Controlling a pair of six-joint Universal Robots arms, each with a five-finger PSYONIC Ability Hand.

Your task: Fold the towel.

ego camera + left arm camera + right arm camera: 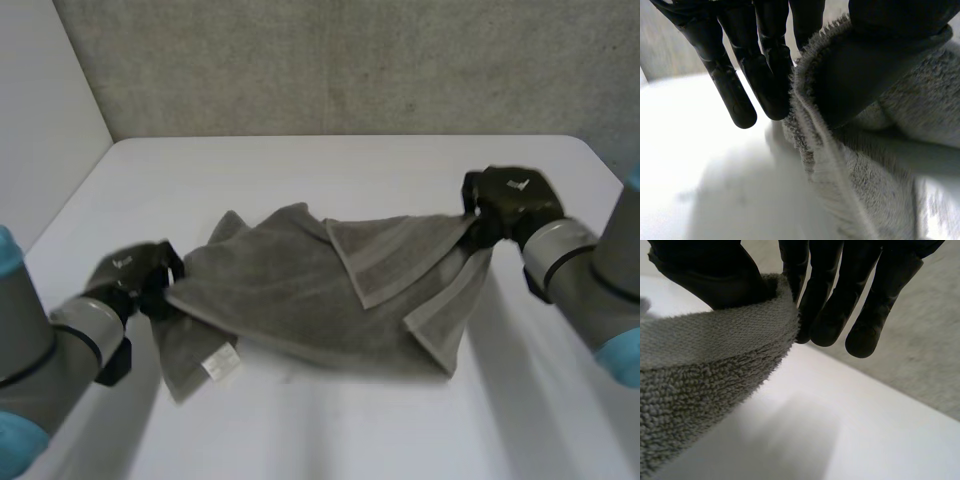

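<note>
Left hand (135, 278) pinches towel (300, 295) at left edge, thumb against fingers. Right hand (512, 205) pinches right corner likewise. I read towel rumpled, stretched between hands over mid table (350, 160).

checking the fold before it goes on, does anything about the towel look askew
Yes: the towel lies skewed and bunched. A flap crosses its middle at a slant, and the corner with the white label sticks out near the left hand.
</note>
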